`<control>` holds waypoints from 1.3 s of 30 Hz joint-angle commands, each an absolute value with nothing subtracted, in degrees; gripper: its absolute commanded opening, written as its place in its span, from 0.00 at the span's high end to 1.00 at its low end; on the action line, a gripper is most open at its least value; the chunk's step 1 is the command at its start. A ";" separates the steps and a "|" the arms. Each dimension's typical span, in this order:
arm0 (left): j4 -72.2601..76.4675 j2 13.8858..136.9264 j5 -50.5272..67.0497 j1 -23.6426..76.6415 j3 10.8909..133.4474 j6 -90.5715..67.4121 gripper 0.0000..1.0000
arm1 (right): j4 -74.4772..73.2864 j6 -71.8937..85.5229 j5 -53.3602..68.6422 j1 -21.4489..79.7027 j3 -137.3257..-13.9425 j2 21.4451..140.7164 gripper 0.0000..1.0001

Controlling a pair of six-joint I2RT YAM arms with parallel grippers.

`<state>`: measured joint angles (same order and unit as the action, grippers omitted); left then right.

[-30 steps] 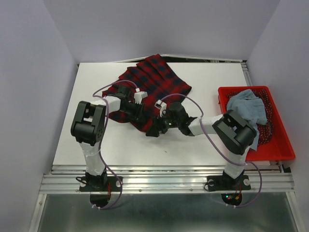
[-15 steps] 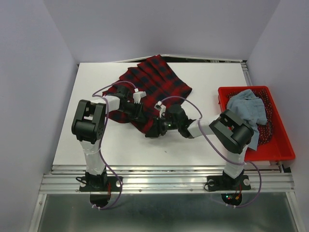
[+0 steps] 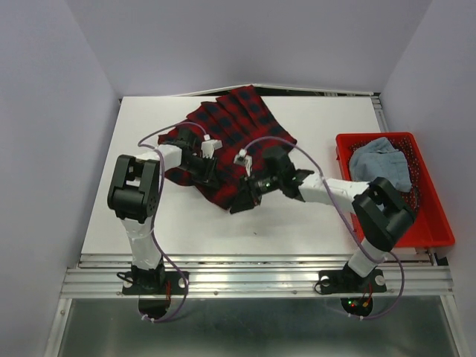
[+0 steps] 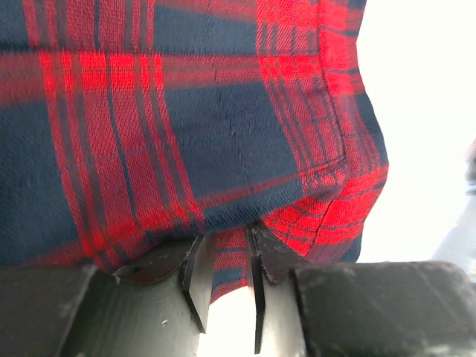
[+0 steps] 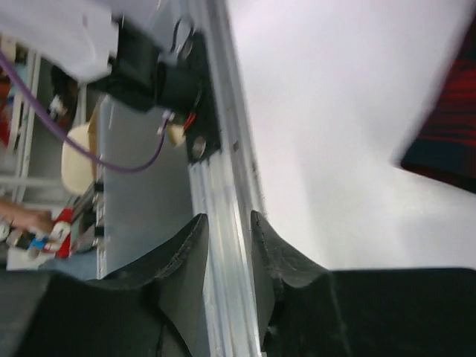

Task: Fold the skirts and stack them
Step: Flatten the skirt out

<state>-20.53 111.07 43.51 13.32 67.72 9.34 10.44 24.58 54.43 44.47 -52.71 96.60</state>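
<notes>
Toward 12 o'clock on the white surface (image 3: 141, 126), the plaid skirt (image 3: 236, 126) lies spread out, its pleats fanning from the far edge down to a near corner at about 6 o'clock. The left claw (image 3: 206, 171) sits on the skirt's near-left edge, roughly at its 7 o'clock. The top view hides the fingers there under the wrist. The left wrist view fills the gap: the left claw (image 4: 227, 253) is clamped on a fold of the plaid skirt (image 4: 186, 134), and red-and-navy cloth is pinched in the narrow slot between the two fingers.

The right claw (image 3: 239, 204) points at the skirt's 6 o'clock corner, and from above it seems to touch the cloth. The right wrist view shows otherwise: the right claw (image 5: 227, 223) has its jaws only narrowly apart with nothing between them, and the plaid skirt (image 5: 450, 141) is a blurred patch off at 3 o'clock, clear of the fingers.

Only the top view shows the blue-grey skirt (image 3: 381, 165), crumpled in the red basket (image 3: 439, 223) at 3 o'clock, well apart from both claws.
</notes>
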 commanded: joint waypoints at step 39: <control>-13.28 88.32 8.01 21.53 45.98 32.34 0.59 | -35.24 -1.39 20.13 16.26 -97.65 131.22 0.95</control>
